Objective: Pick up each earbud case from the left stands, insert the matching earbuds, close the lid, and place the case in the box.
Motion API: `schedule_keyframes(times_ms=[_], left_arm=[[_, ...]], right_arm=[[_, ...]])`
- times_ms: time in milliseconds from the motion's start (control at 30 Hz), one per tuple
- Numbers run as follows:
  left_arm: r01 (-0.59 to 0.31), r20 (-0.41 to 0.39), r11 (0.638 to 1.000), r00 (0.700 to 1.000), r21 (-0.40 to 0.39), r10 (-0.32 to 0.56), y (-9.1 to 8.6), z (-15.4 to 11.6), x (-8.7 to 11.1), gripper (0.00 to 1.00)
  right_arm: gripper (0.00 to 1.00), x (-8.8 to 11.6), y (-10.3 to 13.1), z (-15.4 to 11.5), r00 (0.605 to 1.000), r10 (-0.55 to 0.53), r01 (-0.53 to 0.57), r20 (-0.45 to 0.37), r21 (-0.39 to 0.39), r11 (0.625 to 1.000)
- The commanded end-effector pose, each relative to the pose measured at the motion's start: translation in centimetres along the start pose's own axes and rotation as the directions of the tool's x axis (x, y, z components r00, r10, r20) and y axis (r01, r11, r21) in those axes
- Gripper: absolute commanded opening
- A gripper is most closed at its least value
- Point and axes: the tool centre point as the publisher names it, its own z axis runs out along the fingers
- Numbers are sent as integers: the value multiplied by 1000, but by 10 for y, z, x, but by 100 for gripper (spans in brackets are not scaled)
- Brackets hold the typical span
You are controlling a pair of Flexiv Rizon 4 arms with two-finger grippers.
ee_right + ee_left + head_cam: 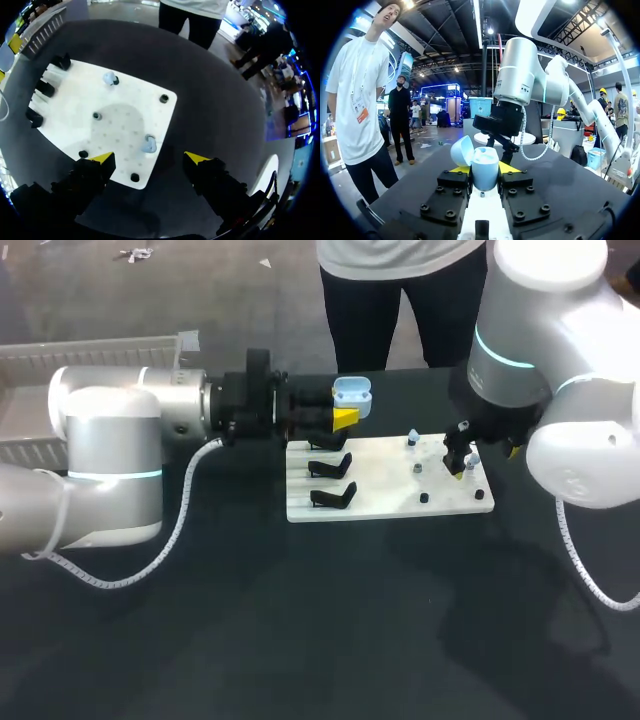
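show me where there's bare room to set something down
The widest bare patch is the table on the robot's side of the white board. The board's middle strip, between the stands and the earbuds, is free. Crowded: just beyond the stands, where the left gripper holds the earbud case, and the board's right end under the right gripper.

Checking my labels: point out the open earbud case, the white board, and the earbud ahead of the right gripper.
earbud case (485,169), left wrist view, its pale blue body.
white board (385,498), head view, bare middle.
earbud (148,145), right wrist view, its pale head.
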Motion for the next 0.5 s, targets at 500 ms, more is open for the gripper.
schedule_keyframes(times_ms=[500], left_arm=[[0,1,1000,1000,-1,0,0,0,0,0]], right_arm=[[50,-6,3,7,1000,4,-4,-17,-37,999]])
